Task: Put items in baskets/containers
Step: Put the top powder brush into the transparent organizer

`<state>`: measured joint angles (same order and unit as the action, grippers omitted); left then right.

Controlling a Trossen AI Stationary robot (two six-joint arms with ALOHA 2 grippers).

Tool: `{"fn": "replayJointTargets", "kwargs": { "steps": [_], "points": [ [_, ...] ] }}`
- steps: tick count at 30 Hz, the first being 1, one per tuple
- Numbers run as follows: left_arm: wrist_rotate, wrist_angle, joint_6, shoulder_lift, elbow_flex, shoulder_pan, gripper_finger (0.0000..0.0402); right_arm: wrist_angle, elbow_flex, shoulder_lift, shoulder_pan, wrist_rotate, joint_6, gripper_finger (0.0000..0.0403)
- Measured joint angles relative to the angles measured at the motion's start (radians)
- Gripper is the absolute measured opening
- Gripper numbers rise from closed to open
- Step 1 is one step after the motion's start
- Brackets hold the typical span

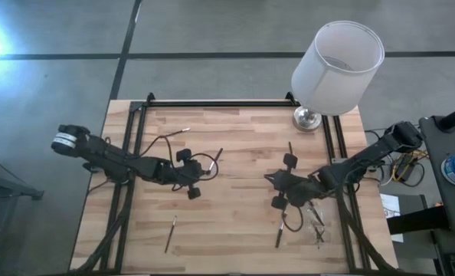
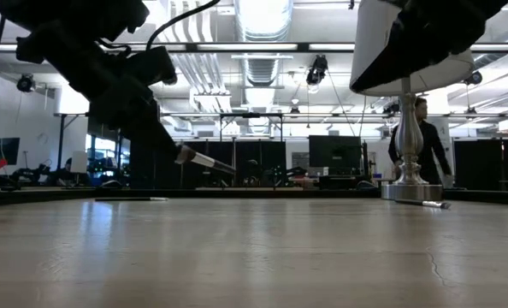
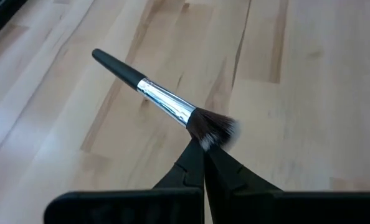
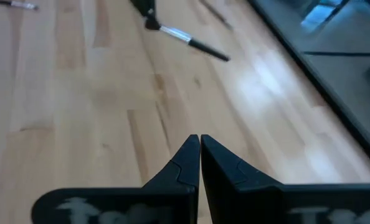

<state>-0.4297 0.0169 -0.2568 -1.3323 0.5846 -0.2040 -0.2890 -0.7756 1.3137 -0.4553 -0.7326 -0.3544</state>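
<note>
While the left gripper [image 3: 203,149] pinches one brush [image 3: 163,102] by its soft bristles, lifted off the desk [image 1: 235,153], little looks done. Several brushes [image 1: 169,233] lie loose on the wood, and the clear tray [image 1: 316,218] by the right gripper [image 4: 200,146], clenched empty, is too faint to read. Black handle, shiny metal collar.

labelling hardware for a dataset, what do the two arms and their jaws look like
Both arms are dark, slim and jointed, with loose black cables looping beside them. The left arm has a white band at its base end. Left gripper and right gripper each taper to matte black pointed jaws.
</note>
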Motion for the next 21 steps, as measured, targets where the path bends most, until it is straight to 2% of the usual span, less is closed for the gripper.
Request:
{"fn": "replayJointTargets", "kwargs": {
  "steps": [6,14,21],
  "points": [
    [0.018,-0.002,0.043,0.0,0.0,-0.02,0.0,0.143,0.006,0.088,0.06,0.112,0.101,0.0008],
    [0.052,-0.001,0.106,0.001,-0.001,-0.037,0.0,0.299,0.027,0.144,0.063,0.127,0.16,0.0008],
    [0.053,-0.01,0.154,0.002,-0.001,-0.076,0.0,0.743,0.178,0.147,0.066,0.235,0.272,0.0008]
  ]
}}
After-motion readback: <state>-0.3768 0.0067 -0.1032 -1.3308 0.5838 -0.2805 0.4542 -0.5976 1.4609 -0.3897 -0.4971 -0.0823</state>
